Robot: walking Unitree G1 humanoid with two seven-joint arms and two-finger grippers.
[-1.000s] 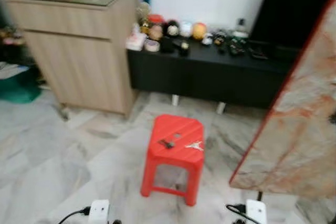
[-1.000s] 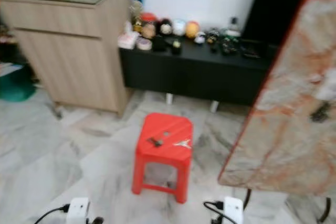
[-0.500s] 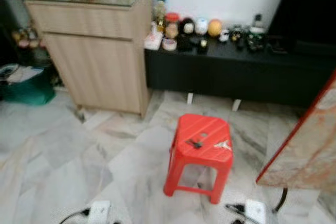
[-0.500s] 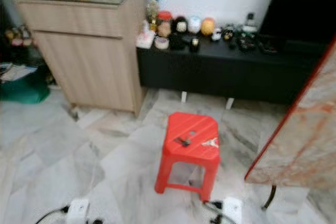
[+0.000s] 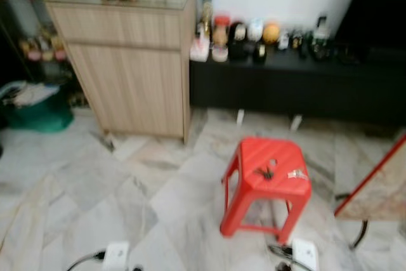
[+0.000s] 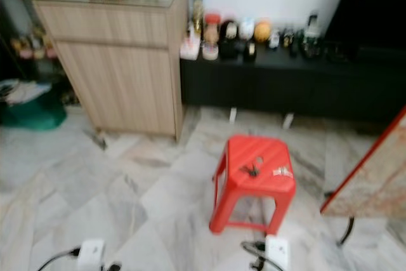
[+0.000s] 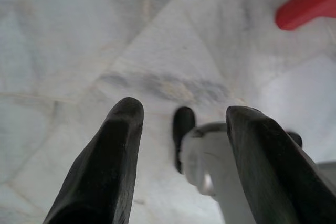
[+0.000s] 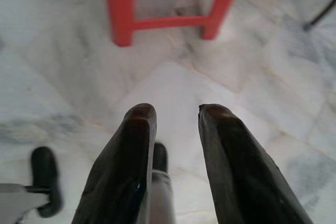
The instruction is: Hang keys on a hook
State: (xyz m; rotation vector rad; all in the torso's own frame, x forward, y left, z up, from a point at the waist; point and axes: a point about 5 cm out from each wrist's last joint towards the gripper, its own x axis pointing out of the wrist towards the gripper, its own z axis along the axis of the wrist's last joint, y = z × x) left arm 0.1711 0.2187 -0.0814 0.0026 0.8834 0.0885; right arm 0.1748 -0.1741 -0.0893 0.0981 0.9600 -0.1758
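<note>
Nearest the robot, both arms hang low over the pale marble floor (image 5: 76, 195). The left gripper (image 7: 181, 129) points down at the tiles with its two black fingers spread wide and nothing between them; beyond the tips show a black foot and part of a white leg of the robot. The right gripper (image 8: 173, 124) also aims at the floor, its fingers parted by a narrower gap and holding nothing, with the legs of the red stool (image 8: 126, 9) just past the tips.

From the head camera, two white wrist housings sit at about seven and five o'clock along the lower edge. The red stool (image 5: 266, 185) stands ahead, toward four o'clock. The keys (image 5: 265, 172) lie on its seat as a small dark cluster, beside a little silvery object. At three o'clock a marble-patterned panel (image 5: 377, 185) with a red edge leans into view.

Farther on, a wooden cabinet (image 5: 130, 61) stands at eleven o'clock, a green tub (image 5: 38, 112) at nine, and a low black bench (image 5: 298, 84) carrying small ornaments runs along the white wall at one o'clock. The picture is blurred.
</note>
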